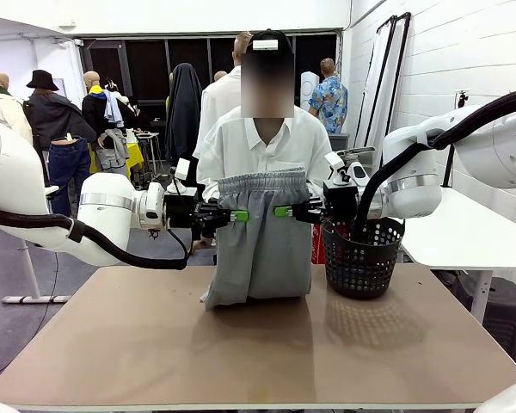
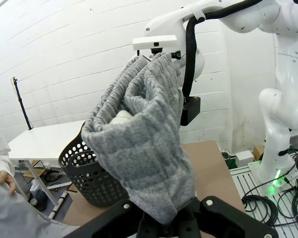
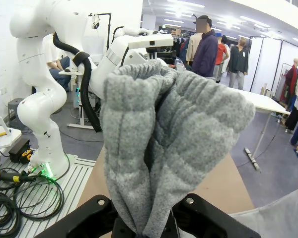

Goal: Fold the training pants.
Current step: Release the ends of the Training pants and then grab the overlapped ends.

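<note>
- Front view gives you the training pants (image 1: 262, 241) hanging between the two arms, with the waistband on top and stretched sideways. They hang in front of the person's white shirt (image 1: 241, 146). Their lower part is drawn back toward the person, so you cannot make out the legs or cuffs.
- Your left gripper (image 1: 234, 215) is clamped on one end of the waistband, green pads pressed into the cloth. Your right gripper (image 1: 285, 211) is clamped on the opposite end at about the same height.
- In the left wrist view the grey cloth drapes over the fingers and hides the pads. You see only the black finger bases at the bottom edge, with cloth running down between them. A small pale patch sits in a fold of the waistband, too unclear to name.
- In the right wrist view the gathered waistband likewise rises from between the black finger bases and covers the fingertips.
- A black mesh basket (image 1: 361, 258) stands on the table just beside the pants, on the robot's right. From the front its inside is dark and the right arm's black cable (image 1: 370, 202) hangs across its rim. In the left wrist view the pants cover most of its opening, so you cannot tell what lies in it.
- A person's hand (image 2: 5, 181) shows at the left edge of the left wrist view, its arm cut off by the frame.
</note>
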`<state>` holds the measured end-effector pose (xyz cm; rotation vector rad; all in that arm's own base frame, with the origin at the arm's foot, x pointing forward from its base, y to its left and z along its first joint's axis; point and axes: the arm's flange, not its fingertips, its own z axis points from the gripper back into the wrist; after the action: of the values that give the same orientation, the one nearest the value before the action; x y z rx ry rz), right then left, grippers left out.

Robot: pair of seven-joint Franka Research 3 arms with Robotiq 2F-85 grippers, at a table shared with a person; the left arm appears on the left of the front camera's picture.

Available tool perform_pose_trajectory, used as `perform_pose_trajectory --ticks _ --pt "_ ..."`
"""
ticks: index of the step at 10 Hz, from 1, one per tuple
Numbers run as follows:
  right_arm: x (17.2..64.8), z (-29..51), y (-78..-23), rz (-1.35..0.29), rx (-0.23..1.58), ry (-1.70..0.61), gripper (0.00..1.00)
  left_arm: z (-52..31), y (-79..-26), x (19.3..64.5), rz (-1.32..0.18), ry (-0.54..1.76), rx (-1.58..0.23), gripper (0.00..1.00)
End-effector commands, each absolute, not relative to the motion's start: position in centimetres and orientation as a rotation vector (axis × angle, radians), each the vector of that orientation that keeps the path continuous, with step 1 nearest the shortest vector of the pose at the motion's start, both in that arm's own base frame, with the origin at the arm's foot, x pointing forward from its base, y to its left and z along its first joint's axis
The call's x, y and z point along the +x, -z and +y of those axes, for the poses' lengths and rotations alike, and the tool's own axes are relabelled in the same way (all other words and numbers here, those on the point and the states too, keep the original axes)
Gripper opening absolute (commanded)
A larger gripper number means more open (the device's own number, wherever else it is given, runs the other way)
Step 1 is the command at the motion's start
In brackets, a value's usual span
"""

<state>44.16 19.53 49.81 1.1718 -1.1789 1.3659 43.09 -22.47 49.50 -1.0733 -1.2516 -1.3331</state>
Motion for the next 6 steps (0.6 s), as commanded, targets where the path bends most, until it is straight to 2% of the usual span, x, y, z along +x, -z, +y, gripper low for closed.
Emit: perform_pose_trajectory --ticks 1,6 --pt "44.06 19.60 -49.94 -1.184 1.171 -1.371 0.00 -22.52 -49.68 42.98 -1.262 1.316 -1.087 0.00" --pt "44.06 19.60 -49.94 -1.184 1.171 -1.371 0.00 -22.52 -49.68 42.98 -1.262 1.316 -1.087 0.00"
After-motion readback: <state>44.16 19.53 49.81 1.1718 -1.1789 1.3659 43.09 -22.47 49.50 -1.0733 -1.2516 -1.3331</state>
